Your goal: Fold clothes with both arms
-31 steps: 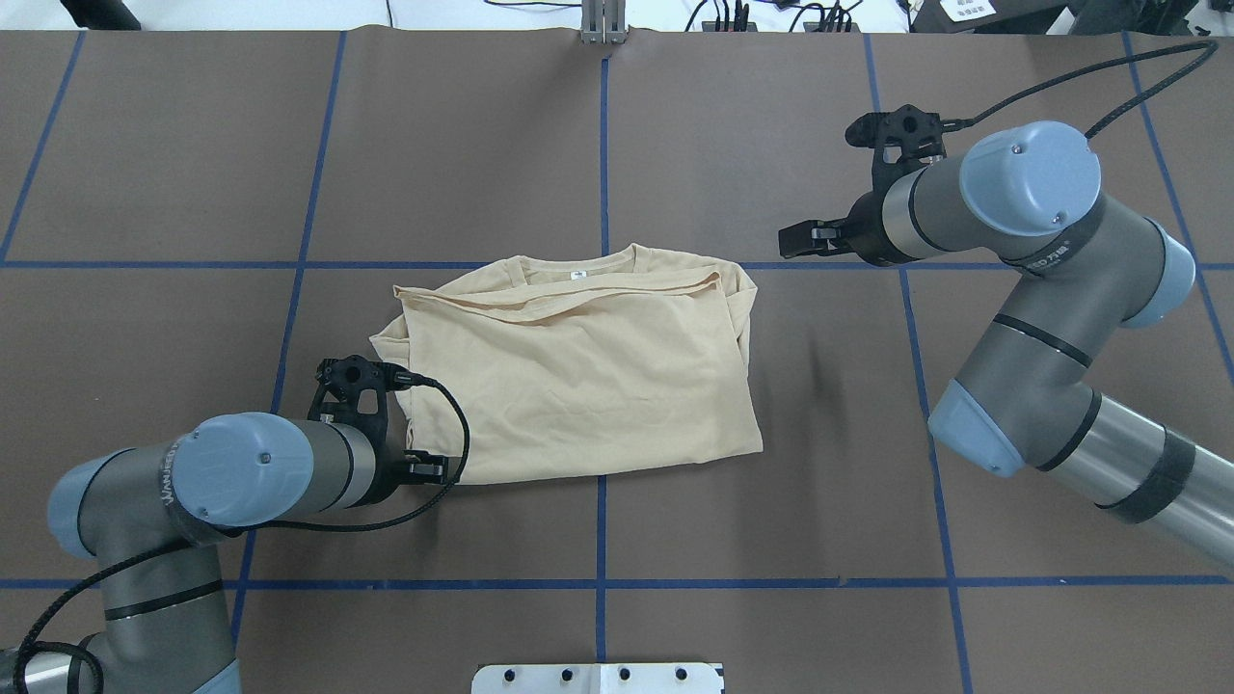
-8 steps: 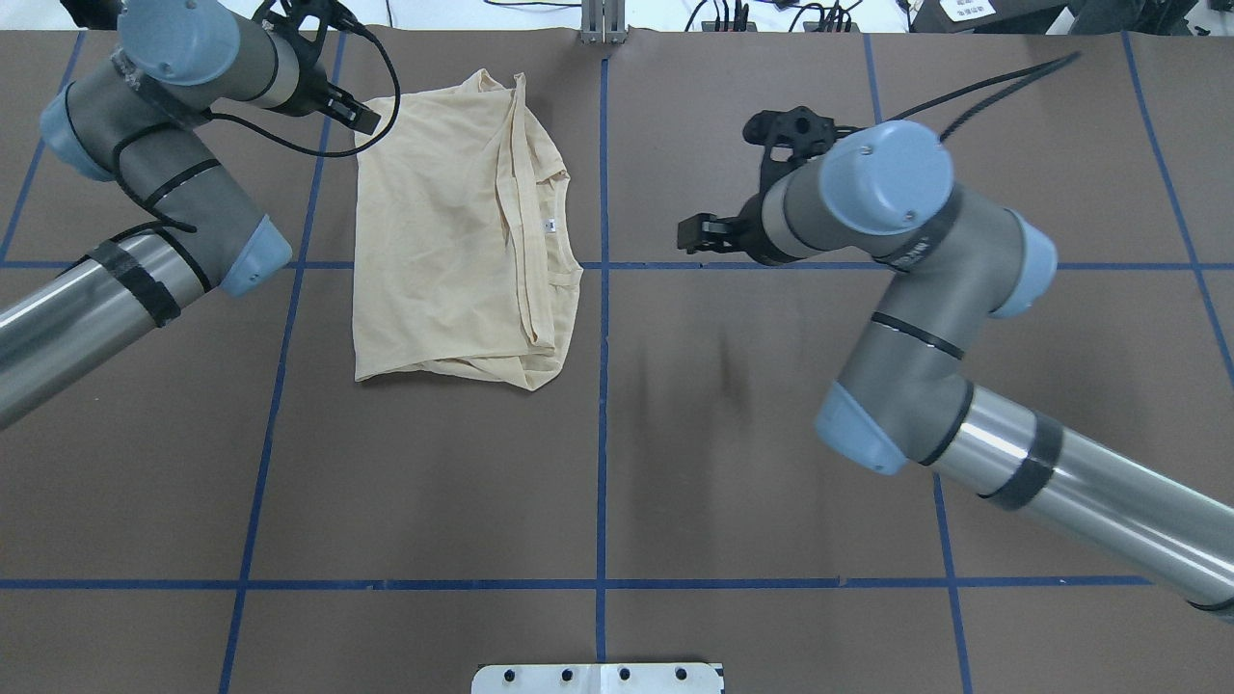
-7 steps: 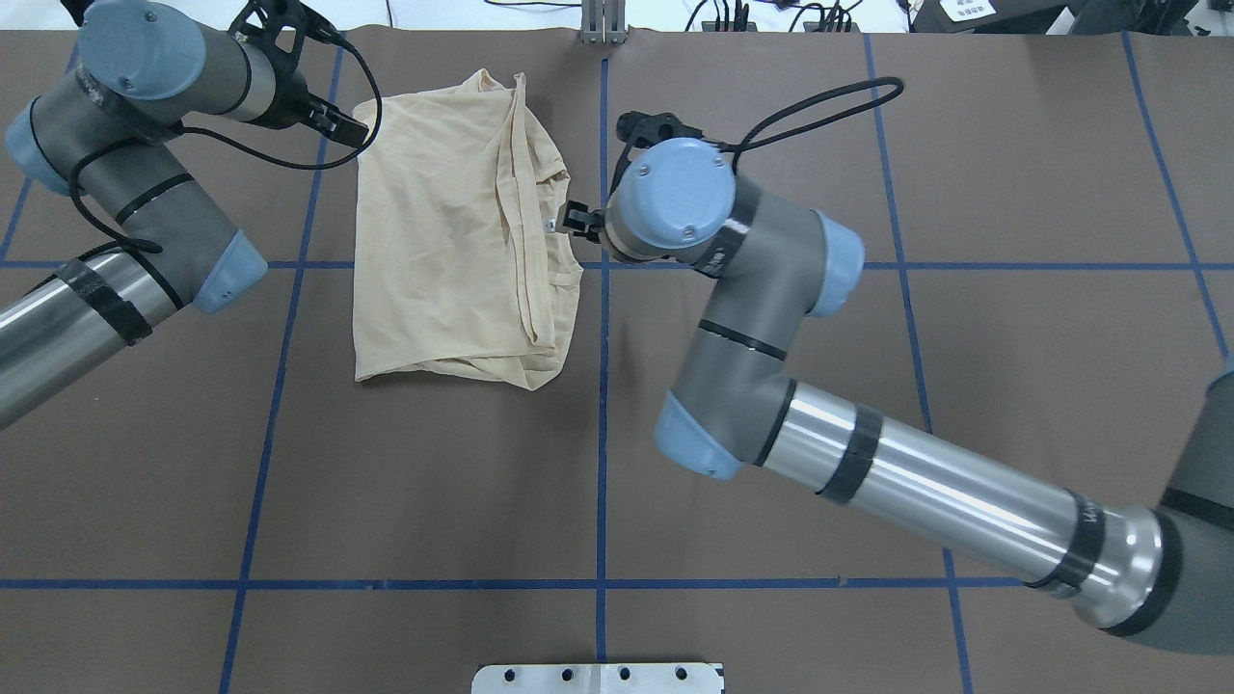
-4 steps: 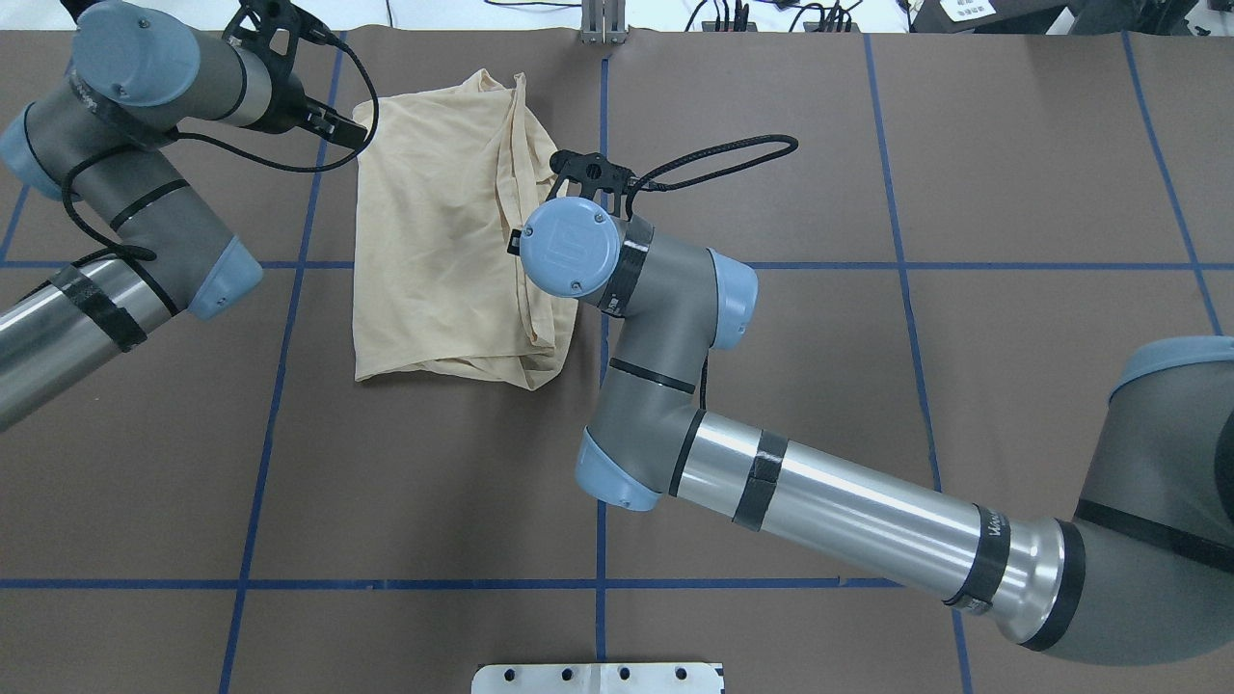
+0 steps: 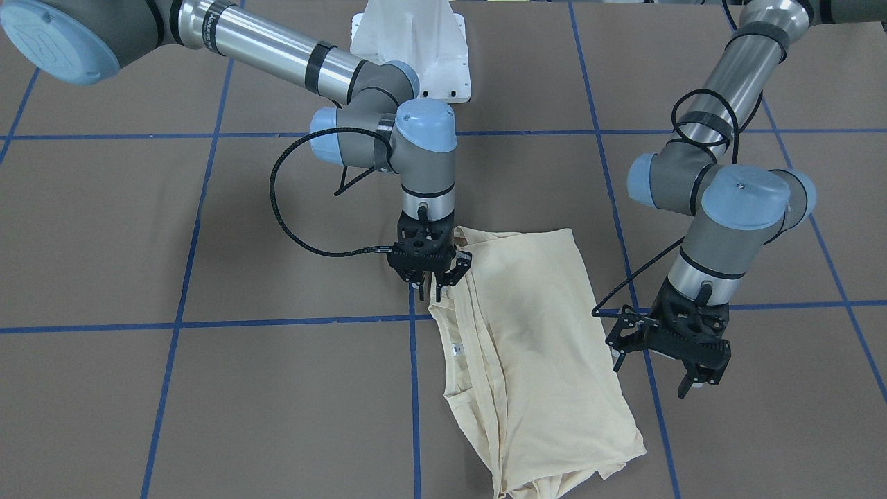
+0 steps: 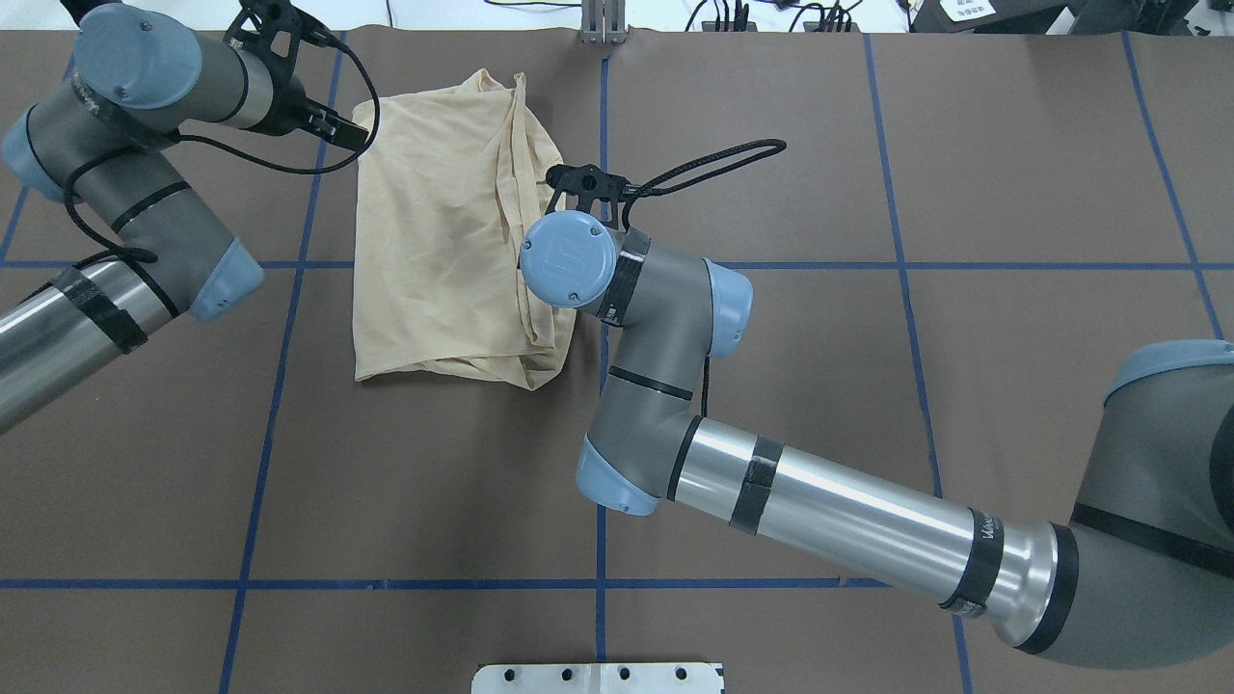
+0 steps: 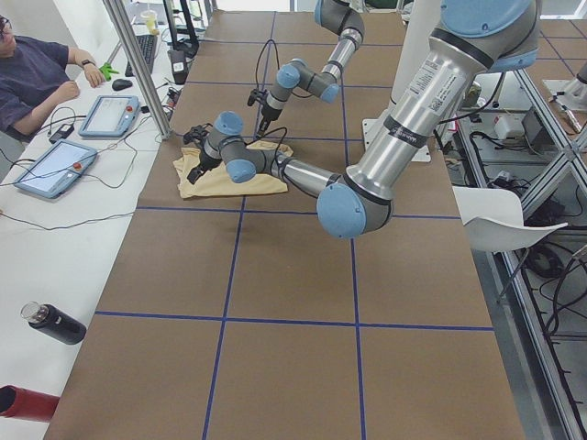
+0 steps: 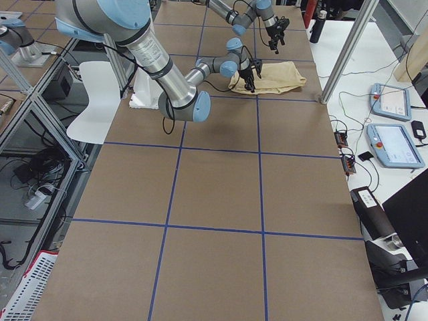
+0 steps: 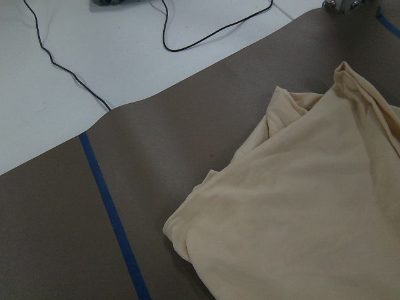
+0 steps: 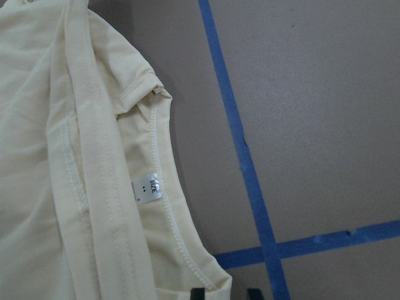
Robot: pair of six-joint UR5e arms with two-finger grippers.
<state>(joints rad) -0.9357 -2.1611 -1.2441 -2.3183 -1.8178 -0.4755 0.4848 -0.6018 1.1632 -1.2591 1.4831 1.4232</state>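
Note:
The clothes are one pale cream shirt (image 6: 434, 241) lying folded on the brown mat (image 6: 771, 145), left of centre at the far side. Its neckline with a small white label (image 10: 147, 187) faces my right gripper (image 5: 435, 285). That gripper points down at a slant at the neckline edge, part open, its fingertips (image 10: 197, 292) straddling the hem. The overhead view hides it under the wrist cap. My left gripper (image 5: 693, 381) hovers open just off the shirt's (image 5: 540, 333) far left corner, holding nothing. The left wrist view shows that corner (image 9: 300, 219) and no fingers.
Blue tape lines (image 6: 602, 463) grid the mat. The white pedestal base (image 5: 416, 41) stands at the robot's side. Past the mat's far edge run a white table with cables (image 9: 187, 31), tablets (image 8: 391, 144), a metal post (image 7: 138, 64) and a seated person (image 7: 32, 78).
The left arm swung the shirt from centre to the far left, turned it a quarter, then let go. My right arm crossed over from the right to the neckline, and barely shifted in the last half second.

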